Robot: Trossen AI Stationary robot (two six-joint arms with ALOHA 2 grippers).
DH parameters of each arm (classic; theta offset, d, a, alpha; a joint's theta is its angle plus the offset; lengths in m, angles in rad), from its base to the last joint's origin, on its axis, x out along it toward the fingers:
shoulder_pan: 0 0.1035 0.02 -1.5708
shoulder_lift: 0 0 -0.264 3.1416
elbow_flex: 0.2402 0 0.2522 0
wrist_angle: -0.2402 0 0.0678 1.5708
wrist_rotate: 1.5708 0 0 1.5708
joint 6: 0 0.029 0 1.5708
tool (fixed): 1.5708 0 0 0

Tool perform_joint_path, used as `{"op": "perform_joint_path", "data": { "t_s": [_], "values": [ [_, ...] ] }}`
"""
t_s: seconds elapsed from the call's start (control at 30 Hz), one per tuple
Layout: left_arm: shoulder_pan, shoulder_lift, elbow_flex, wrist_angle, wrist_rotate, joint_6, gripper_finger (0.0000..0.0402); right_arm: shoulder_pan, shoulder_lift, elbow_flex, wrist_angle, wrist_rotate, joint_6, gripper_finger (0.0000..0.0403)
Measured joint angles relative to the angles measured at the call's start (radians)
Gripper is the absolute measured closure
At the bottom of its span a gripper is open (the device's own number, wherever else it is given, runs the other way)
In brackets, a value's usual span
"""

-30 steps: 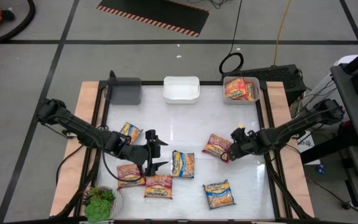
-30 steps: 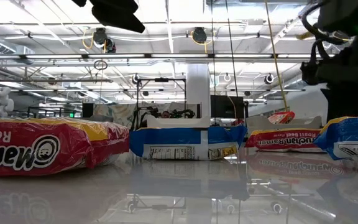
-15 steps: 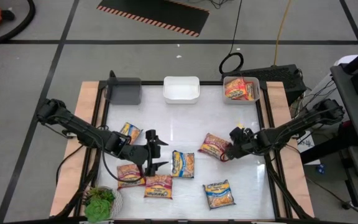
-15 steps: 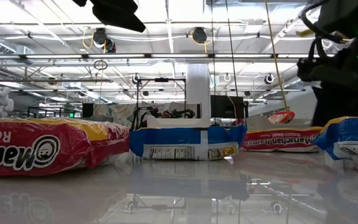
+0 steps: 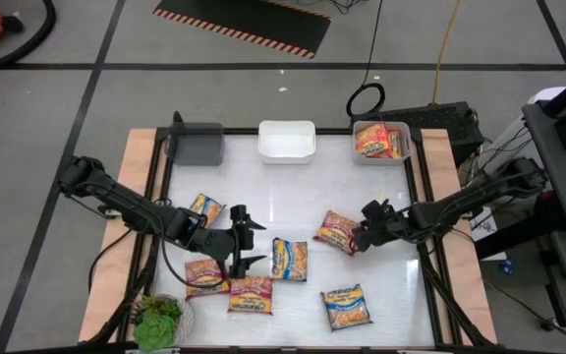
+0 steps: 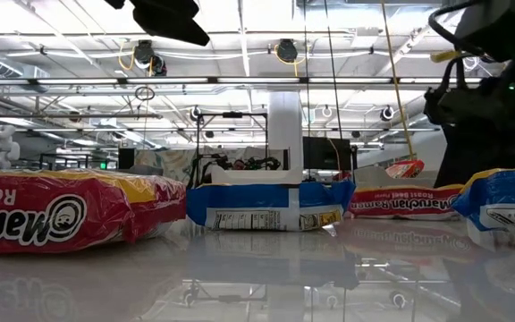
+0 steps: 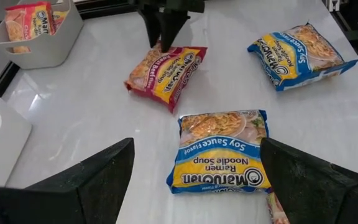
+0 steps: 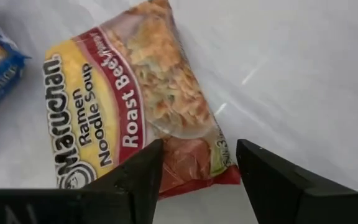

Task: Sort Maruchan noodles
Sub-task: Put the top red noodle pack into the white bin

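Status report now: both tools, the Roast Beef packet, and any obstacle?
Right tool open, astride Roast Beef packet corner, not gripped. Left tool open, waiting by Soy Sauce packet. Nothing in the way.

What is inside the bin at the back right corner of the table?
The back right bin holds red and yellow noodle packets, lying tilted, face up. At least two show; anything beneath them is hidden. The white bin beside it shows nothing inside.
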Motion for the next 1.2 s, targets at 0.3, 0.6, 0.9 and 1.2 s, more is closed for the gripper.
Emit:
{"op": "perform_joint_path", "data": {
  "t_s": [0.3,0.6,0.9,1.2],
  "values": [
    [0.000,0.000,0.000,0.000,0.000,0.001,0.0050,-0.049,-0.020,-0.140,0.276,-0.074,-0.053,0.0184],
    [0.000,0.000,0.000,-0.001,0.000,0.002,0.0050,-0.066,-0.061,-0.216,0.485,-0.146,-0.148,0.0208],
    [0.000,0.000,0.000,-0.001,0.000,0.002,0.0050,-0.065,-0.101,-0.221,0.524,-0.171,-0.213,0.0268],
    [0.000,0.000,0.000,0.000,-0.001,0.003,0.0050,-0.065,-0.149,-0.222,0.537,-0.164,-0.271,0.0355]
  ]
}}
